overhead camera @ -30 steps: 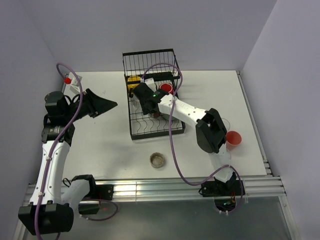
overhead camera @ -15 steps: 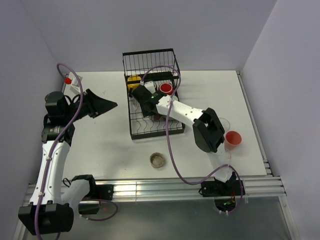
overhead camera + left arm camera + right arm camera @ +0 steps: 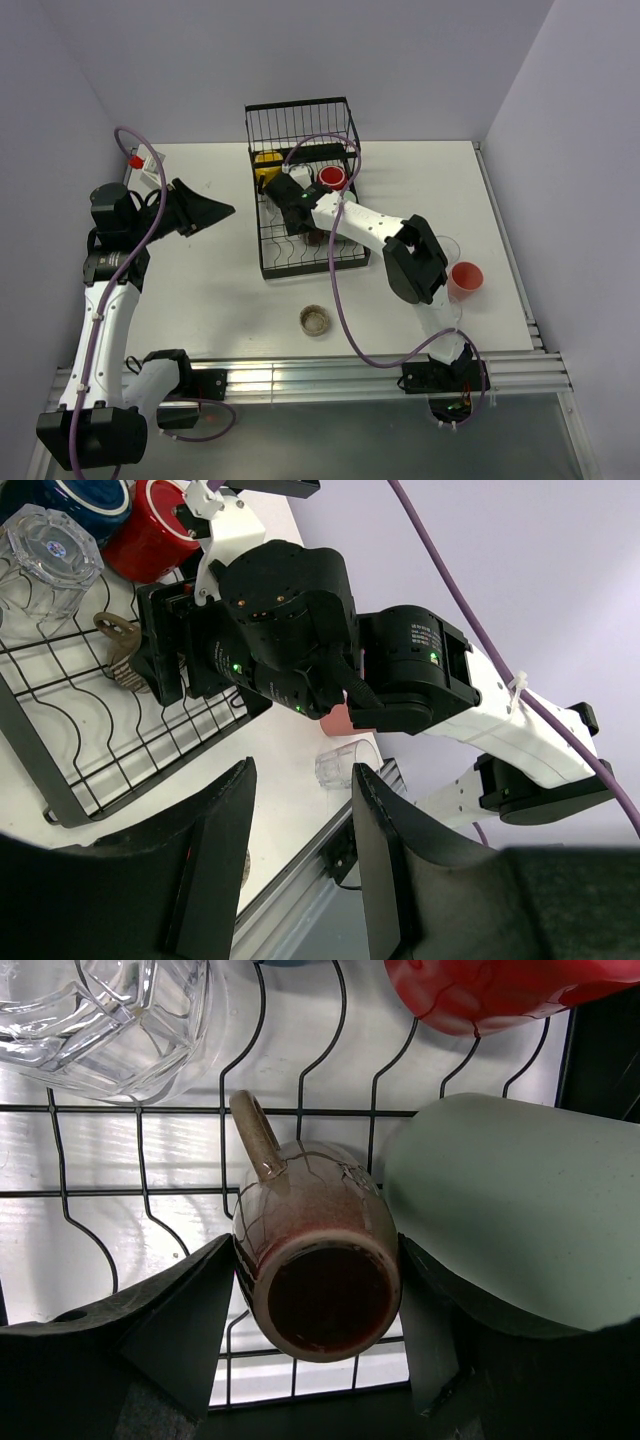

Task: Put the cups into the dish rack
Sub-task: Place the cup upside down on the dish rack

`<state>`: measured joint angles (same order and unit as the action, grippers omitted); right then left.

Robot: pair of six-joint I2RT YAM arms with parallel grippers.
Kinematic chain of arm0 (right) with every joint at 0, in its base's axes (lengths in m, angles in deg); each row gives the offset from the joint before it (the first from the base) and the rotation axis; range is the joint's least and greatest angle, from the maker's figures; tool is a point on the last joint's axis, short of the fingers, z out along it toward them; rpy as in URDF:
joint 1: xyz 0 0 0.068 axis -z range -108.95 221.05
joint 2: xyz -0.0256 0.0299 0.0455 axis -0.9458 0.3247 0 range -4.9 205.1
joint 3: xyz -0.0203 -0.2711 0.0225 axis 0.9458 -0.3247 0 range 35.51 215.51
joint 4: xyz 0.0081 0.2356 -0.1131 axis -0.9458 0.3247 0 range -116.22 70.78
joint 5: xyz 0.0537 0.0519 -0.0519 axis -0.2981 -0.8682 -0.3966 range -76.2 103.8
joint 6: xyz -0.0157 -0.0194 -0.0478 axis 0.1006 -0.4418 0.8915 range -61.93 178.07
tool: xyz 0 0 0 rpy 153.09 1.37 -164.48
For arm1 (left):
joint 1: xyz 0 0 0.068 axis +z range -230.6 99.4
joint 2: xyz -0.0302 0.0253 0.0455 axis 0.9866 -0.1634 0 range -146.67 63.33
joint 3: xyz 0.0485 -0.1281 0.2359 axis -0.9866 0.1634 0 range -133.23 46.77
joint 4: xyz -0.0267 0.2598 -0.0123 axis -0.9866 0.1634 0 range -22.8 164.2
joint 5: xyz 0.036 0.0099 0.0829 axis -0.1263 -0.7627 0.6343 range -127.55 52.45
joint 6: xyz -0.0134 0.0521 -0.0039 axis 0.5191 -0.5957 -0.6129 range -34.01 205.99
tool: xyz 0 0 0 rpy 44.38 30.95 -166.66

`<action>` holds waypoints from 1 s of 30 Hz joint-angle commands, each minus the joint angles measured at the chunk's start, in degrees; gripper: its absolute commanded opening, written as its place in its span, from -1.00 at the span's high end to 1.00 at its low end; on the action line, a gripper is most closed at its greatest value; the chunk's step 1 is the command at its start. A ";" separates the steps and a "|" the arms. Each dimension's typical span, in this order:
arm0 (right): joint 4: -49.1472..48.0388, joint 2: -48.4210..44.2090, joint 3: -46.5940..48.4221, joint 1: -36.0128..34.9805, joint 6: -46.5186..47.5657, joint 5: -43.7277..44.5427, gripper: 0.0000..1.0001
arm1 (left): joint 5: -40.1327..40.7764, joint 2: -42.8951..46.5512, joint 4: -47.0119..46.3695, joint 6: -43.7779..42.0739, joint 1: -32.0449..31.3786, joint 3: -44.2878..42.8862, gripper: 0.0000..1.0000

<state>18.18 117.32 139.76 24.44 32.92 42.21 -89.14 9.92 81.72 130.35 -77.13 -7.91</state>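
Note:
The black wire dish rack [image 3: 268, 262] stands at the table's middle back. My right gripper [image 3: 318, 1295] reaches into it [image 3: 306, 226] and is shut on a brown speckled mug [image 3: 318, 1260], which is tipped on the wavy wires [image 3: 150, 1170]. Beside it in the rack are a clear glass [image 3: 100, 1015], a red mug [image 3: 480, 990] and a pale green tumbler [image 3: 520, 1210]. A yellow mug [image 3: 266, 159] sits at the rack's back. My left gripper [image 3: 218, 211] is open and empty, left of the rack.
On the table right of the rack stand a pink tumbler [image 3: 466, 279] and a clear glass [image 3: 449, 247]. A low brownish glass [image 3: 315, 320] sits near the front edge. The left wrist view shows the right arm [image 3: 290, 610] over the rack and a navy mug [image 3: 85, 495].
My right gripper has lowered slightly inside the rack with the brown mug. The left arm has not moved.

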 commanded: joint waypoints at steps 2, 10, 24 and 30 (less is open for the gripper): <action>0.16 -1.01 -1.06 0.12 -1.48 2.36 0.22 | -0.70 0.85 -0.99 -1.20 0.23 -0.87 0.03; 1.21 -2.06 -1.24 0.12 -2.89 2.71 -0.42 | -0.61 1.02 -0.46 -1.38 0.23 -0.87 0.03; 1.21 -6.90 -3.35 -0.23 -4.65 1.39 -0.64 | -0.70 0.76 -0.11 -1.64 0.23 -1.14 0.02; 1.74 -9.62 -3.78 -0.94 -5.17 1.39 -0.66 | 0.26 1.02 0.77 -2.26 0.23 -1.14 0.02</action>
<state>19.40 112.90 136.31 24.14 29.12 42.56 -89.10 9.92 82.71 130.00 -77.13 -7.91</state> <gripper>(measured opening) 0.826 0.492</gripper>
